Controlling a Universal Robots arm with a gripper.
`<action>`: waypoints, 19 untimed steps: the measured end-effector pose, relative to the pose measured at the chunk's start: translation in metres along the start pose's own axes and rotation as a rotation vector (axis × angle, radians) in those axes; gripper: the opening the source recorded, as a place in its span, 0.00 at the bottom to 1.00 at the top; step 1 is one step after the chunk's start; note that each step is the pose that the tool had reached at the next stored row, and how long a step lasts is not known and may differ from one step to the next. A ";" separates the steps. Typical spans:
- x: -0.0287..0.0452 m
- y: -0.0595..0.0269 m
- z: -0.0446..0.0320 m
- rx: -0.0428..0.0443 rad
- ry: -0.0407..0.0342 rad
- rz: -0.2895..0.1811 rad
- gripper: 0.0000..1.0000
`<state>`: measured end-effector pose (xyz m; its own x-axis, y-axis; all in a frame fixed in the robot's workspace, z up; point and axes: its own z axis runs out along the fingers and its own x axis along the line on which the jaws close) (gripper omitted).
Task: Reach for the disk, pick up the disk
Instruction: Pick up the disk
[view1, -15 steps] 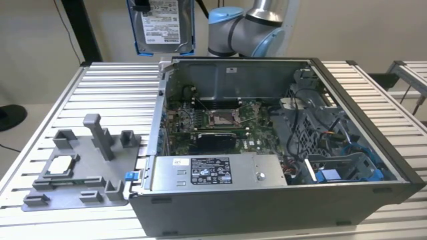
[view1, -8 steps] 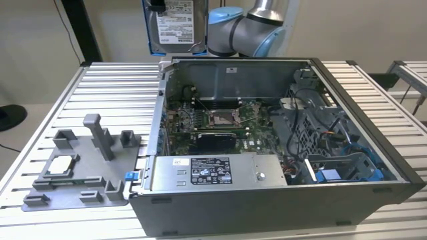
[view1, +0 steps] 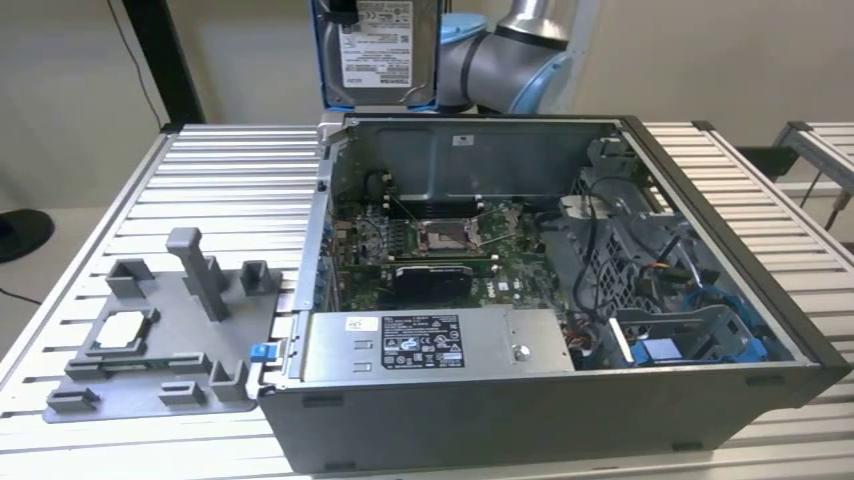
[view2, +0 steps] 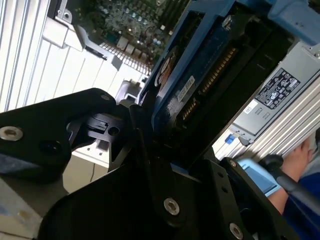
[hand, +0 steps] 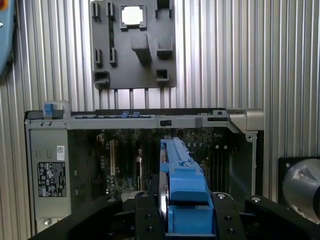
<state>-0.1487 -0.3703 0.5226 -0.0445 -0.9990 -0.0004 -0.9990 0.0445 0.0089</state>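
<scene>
Ribbed aluminium table is carrying everything. Standing on it is the open dark grey metal computer case, its green motherboard showing inside and a grey power supply box with a black-and-white label sitting along the near wall. Beside the case, toward the exterior view's left, a grey plastic fixture tray is lying flat. The grey robot arm is hanging above the case's far wall, and its black gripper is gripping the flat silver hard disk in its bright blue plastic bracket, fingers clamped on both sides, holding it upright, clear above the case.
</scene>
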 end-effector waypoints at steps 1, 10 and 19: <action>-0.0001 -0.0031 0.0000 0.0000 0.0000 0.000 0.00; -0.0013 -0.0301 -0.0002 0.0000 0.0000 0.000 0.00; -0.0025 -0.0573 -0.0003 0.0000 0.0000 0.000 0.00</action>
<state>-0.0913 -0.3703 0.5224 -0.0445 -0.9990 -0.0004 -0.9990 0.0445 0.0089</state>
